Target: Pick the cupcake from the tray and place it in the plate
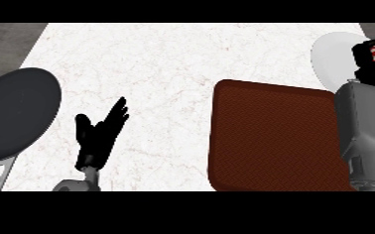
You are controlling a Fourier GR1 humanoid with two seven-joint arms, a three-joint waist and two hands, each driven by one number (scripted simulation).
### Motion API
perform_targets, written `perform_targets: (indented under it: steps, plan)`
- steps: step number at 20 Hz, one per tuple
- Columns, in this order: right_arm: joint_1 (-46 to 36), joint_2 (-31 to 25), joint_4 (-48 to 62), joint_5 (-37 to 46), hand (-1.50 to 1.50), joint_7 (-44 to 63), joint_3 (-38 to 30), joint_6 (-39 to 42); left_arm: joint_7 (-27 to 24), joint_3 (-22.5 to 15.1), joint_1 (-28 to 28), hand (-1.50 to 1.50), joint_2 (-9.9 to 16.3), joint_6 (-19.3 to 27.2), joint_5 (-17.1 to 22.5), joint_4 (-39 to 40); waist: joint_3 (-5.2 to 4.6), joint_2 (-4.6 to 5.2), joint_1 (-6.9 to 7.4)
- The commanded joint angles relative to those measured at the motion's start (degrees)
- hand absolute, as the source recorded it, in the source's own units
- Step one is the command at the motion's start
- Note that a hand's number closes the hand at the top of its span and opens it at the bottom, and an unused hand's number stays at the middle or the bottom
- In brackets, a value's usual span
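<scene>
The brown-red tray (278, 139) lies on the right half of the white counter, and nothing shows on it. Beyond it, at the far right, is the white plate (328, 55). My right hand (363, 63) hovers over the plate's right part with its fingers curled. A small red and white bit of the cupcake (373, 53) peeks out of that hand at the view's edge; the hand hides the rest. My left hand (99, 134) rests open at the lower left, fingers up, far from the tray.
A dark grey round pan (26, 111) sits at the counter's left edge, with a pale handle (6, 171) running down from it. My right forearm (357, 129) covers the tray's right rim. White marble counter (161, 64) spreads between pan and tray.
</scene>
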Motion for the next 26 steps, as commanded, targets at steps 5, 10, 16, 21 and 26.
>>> perform_targets:
  steps: [5, 10, 16, 21, 26]
  plan:
    - [-0.66, -4.99, 8.09, 4.42, 1.50, 3.76, -6.54, -11.29, 1.39, 1.82, -0.28, 0.00, 0.65, -0.25, 1.34, -0.12, 0.07, -0.48, -0.78]
    - [-1.44, -10.80, 16.37, -3.32, 1.50, 4.58, -9.83, -8.10, -1.25, 0.60, 1.98, 0.00, 0.52, -0.14, -0.28, -0.26, 0.22, -0.54, -0.82]
    - [-4.92, -13.79, 29.14, -12.51, -1.50, -1.18, -8.74, -4.04, 1.36, 0.46, 1.83, 0.00, 0.82, -0.78, 0.61, -2.26, 0.45, -0.69, -0.58]
    - [-7.46, -12.51, 30.14, -17.61, -1.50, -10.25, -7.17, -9.70, -0.91, 0.20, 1.63, 0.00, -1.31, 0.66, -0.08, 0.55, 0.58, -0.68, -1.00]
    - [-6.59, -10.89, 22.08, -20.58, -1.50, -15.33, -4.70, -15.24, -0.26, 0.45, 1.37, 0.00, 0.06, -0.88, 0.41, 0.23, 0.68, -1.03, -1.74]
